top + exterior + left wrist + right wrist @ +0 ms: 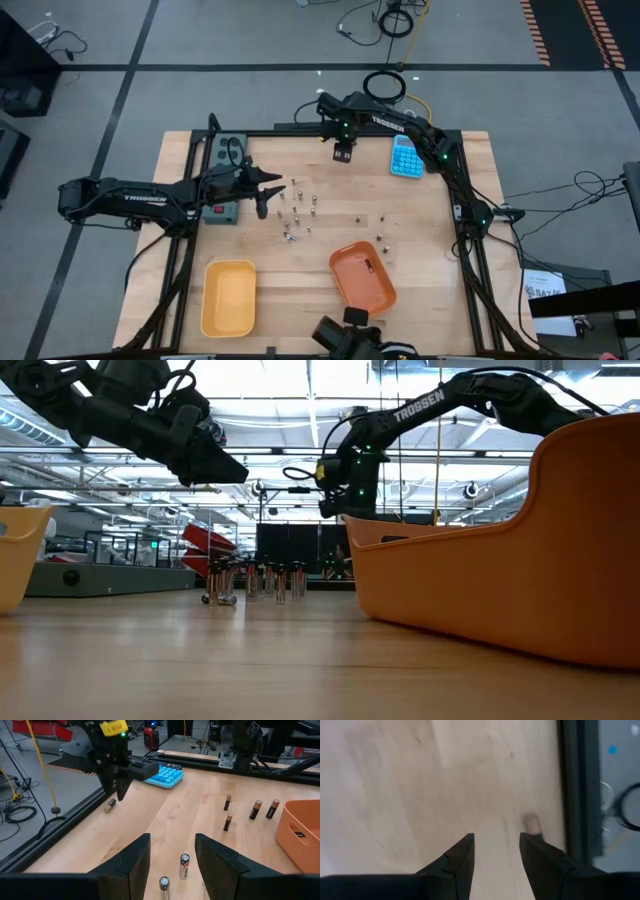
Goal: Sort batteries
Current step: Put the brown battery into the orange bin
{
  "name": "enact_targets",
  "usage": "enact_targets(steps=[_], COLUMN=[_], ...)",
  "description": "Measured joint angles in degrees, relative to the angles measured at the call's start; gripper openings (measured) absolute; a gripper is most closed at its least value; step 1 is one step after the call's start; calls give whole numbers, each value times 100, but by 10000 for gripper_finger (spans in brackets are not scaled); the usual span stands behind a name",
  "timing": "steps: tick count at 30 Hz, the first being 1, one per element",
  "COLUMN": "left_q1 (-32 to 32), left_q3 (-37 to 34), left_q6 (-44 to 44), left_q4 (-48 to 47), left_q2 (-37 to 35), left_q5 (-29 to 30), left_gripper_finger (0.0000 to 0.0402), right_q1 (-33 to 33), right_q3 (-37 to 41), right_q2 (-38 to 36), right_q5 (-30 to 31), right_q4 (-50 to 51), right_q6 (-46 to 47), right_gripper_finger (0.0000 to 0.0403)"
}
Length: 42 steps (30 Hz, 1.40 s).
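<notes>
left jaws [270, 190] apart beside batteries [296, 210], open wood beyond

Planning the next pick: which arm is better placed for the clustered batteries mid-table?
Left, probably: the left gripper hovers open beside the clustered batteries; the right gripper hangs open near the table's far edge.

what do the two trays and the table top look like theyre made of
Orange tray and yellow tray: probably moulded plastic, matte, with uniform colour, rounded corners and thin walls. Table: pale wood or wood veneer, with visible grain and plank seams and a smooth satin finish.
</notes>
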<state>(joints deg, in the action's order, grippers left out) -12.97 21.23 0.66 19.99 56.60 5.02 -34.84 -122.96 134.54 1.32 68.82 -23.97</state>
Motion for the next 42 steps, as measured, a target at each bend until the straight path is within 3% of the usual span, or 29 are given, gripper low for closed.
enact_targets(steps=[20, 29, 35, 40, 42], left_q1=[0, 0, 0, 0, 0], left_q3=[0, 0, 0, 0, 0], left_q6=[42, 44, 44, 42, 5], left_q4=[-170, -142, -110, -125, -125], left_q2=[0, 0, -1, 0, 0], left_q5=[2, 2, 2, 2, 2], left_gripper_finger=[164, 164, 164, 164, 164], right_q1=[233, 45, -50, 169, 312], right_q3=[0, 0, 0, 11, 11], right_q2=[15, 15, 13, -54, -193], right_q5=[162, 164, 194, 101, -285], right_q4=[213, 1012, 870, 634, 200], right_q6=[-41, 107, 209, -268, -348], right_gripper_finger=[147, 147, 147, 147, 147])
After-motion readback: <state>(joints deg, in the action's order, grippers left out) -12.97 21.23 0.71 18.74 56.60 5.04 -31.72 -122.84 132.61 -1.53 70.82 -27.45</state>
